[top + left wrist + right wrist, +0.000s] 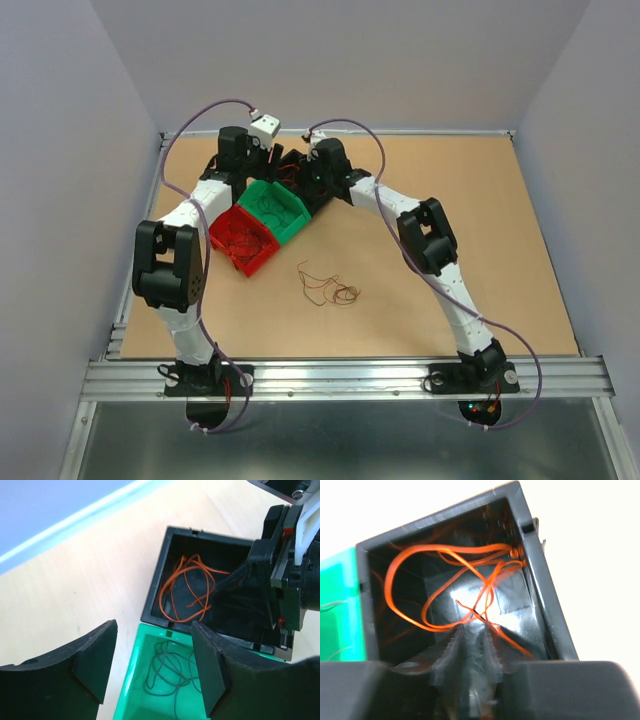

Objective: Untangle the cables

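Several cables (pixel 325 290) lie tangled on the desk (pixel 480 250); an orange cable (pixel 387 587) sits in the black bin (pixel 156 575). Left fingers (pixel 95 662) wide — right fingers (pixel 449 655), inside that bin, nearly together; grip I cannot tell.

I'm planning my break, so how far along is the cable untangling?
Done: an orange cable lies in the black bin, a dark one in the green bin, and the red bin seems to hold red ones. In hand: the right pincer sits inside the black bin. Remaining: a small tangle on the table.
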`<state>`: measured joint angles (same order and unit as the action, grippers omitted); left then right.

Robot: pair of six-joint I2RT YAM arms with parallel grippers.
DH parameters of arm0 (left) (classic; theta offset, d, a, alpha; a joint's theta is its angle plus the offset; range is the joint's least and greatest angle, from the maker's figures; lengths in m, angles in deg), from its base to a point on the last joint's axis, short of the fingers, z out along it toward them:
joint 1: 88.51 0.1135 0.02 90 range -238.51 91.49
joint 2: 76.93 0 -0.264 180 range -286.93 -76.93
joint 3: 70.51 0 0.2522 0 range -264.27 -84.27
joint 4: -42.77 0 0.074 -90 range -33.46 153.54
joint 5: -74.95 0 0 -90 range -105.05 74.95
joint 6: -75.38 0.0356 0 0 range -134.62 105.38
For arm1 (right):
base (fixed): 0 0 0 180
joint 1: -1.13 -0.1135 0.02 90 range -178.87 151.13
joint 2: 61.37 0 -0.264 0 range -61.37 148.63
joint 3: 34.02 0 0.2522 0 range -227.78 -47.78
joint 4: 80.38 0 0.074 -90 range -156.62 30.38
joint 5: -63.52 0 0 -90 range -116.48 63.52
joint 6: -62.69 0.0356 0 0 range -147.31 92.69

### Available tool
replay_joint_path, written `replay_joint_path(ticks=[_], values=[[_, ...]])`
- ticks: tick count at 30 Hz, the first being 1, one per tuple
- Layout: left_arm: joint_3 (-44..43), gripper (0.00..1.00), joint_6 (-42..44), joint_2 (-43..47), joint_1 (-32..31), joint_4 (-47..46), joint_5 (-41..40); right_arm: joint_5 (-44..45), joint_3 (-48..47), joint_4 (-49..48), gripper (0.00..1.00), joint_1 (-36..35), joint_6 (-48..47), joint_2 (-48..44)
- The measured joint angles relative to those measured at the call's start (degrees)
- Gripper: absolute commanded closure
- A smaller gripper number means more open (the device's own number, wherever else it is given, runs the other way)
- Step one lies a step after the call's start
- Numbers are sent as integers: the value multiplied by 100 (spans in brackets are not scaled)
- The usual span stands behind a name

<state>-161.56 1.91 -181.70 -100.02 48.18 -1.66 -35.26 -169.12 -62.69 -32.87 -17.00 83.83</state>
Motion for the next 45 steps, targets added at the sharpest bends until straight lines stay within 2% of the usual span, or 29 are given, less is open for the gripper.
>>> replay_joint_path(ticks=[2,6,11,16,19,20,22,24,28,32,37,40,45], values=[[103,26,-15,251,2,-68,-22,35,0,20,64,-2,-15,-133],[435,25,-15,769,7,-140,-33,87,0,20,62,-13,-24,-444],[916,24,11,1325,-20,-234,-4,179,107,-17,48,-52,-22,-826],[1683,23,179,1974,-225,-280,153,302,848,-98,43,-127,7,-1440],[2326,23,444,2566,-470,-236,404,380,2011,-315,34,-140,111,-2173],[2575,23,566,2806,-592,-245,498,396,2664,-570,29,-144,199,-2551],[2946,18,815,3178,-824,-247,713,422,3713,-970,25,-164,321,-3165],[3244,11,1073,3462,-1036,-216,1027,433,4894,-1362,23,-168,446,-3921],[3703,12,1753,3803,-1200,-22,1744,476,6585,-1912,23,-203,610,-5224],[4004,14,2312,3991,-1397,186,2133,761,7648,-2507,22,-328,758,-6159],[4120,16,2835,3906,-1921,369,2190,1259,9197,-3182,23,-426,925,-7108],[4120,18,2994,3650,-2103,374,2142,1368,9630,-3220,23,-424,944,-7431],[4118,24,3119,3104,-2208,428,1967,1333,9794,-3587,22,-426,940,-7545]])
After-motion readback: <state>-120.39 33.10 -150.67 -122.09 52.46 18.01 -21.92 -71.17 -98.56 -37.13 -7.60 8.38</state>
